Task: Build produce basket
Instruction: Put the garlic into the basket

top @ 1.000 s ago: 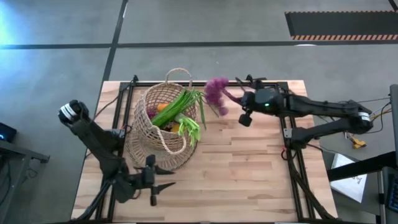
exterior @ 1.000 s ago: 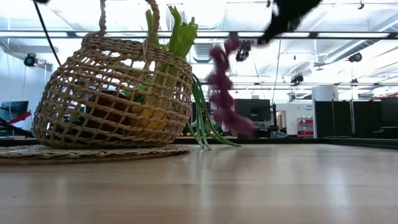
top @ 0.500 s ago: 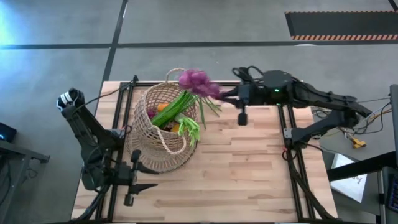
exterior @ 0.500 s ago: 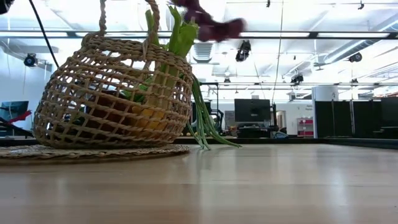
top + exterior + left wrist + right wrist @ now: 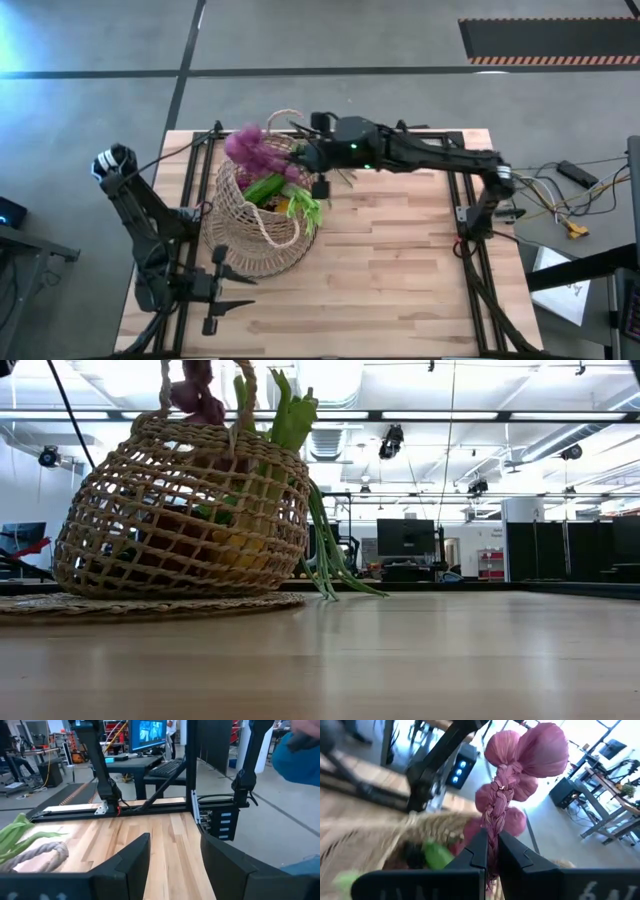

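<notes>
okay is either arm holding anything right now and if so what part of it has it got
The right gripper is shut on the purple string of onions, pinching its braided stem below the bulbs, over the basket. The left gripper stands open and holds nothing.

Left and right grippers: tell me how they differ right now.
The right gripper is shut on the braided stem of the purple onion string; the left gripper holds nothing, its fingers apart. The right gripper reaches over the basket, with the onions hanging above its rim; the left gripper waits at the table's near left corner, away from the basket. Both are dark two-finger grippers.
</notes>
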